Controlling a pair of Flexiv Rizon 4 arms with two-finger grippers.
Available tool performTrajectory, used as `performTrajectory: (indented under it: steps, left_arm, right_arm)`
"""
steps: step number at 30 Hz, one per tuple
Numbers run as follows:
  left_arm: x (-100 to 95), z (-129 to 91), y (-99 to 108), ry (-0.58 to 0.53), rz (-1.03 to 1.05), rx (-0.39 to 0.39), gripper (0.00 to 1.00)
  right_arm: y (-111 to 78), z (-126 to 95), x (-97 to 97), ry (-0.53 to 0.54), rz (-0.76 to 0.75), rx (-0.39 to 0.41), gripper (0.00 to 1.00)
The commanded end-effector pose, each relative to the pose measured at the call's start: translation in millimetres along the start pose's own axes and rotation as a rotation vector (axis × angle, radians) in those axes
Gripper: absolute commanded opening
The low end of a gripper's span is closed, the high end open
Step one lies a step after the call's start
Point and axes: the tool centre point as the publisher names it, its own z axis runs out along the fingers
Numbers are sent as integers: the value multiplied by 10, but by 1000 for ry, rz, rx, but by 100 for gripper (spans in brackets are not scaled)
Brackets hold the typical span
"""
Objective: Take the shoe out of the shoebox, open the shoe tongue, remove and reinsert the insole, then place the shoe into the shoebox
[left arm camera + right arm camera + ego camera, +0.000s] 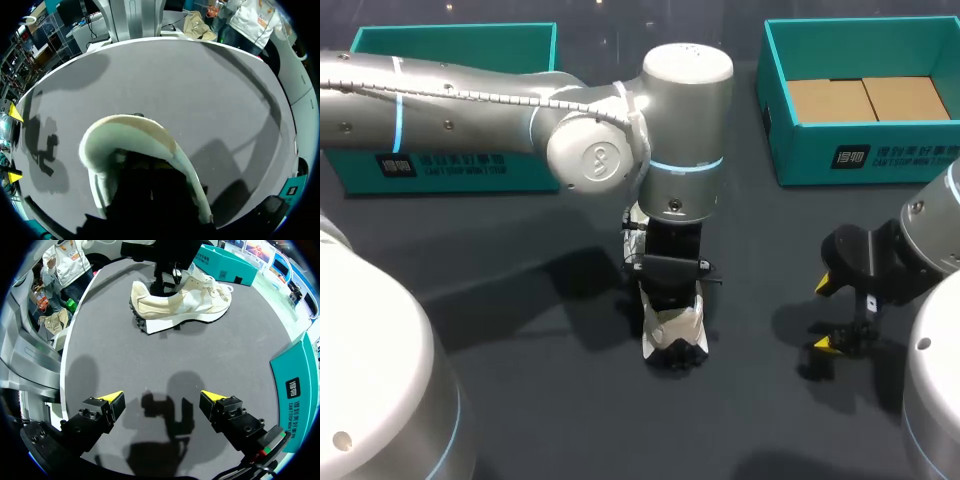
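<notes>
At mid-table (570, 420), the shoe (676, 338) sits under the left gripper (670, 285).
Its hold cannot be told; the right gripper (162, 397) hangs nearby, spread wide, empty.

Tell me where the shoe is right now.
In the head view the shoe stands on the table near the middle, directly under the left arm, with the open right gripper apart, further to the robot's right.

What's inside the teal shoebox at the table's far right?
Two tan cardboard panels lie flat in the teal shoebox, and no shoe shows there. The box's near wall hides the front strip of its floor.
</notes>
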Motion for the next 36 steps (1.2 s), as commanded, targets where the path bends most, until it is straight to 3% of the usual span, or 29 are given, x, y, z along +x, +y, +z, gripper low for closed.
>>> performTrajectory:
  steps: [1,12,17,27,30,36]
  left_arm:
    - [-110,294,128,7,-7,10,0]
    - [-102,-195,-151,-13,49,-30,0]
    - [-153,-59,-206,91,48,-16,0]
    - [-211,312,5,155,-9,21,0]
    - [-208,261,0,129,-14,15,0]
    - [-177,-95,-111,10,6,0,0]
  right_arm:
    - [-8,-10,21,-3,0,-1,100]
    - [-8,-10,21,-3,0,-1,100]
    - [-8,-10,21,-3,0,-1,100]
    - [-8,-10,21,-3,0,-1,100]
    - [-8,-10,21,-3,0,-1,100]
    - [-8,-10,21,-3,0,-1,100]
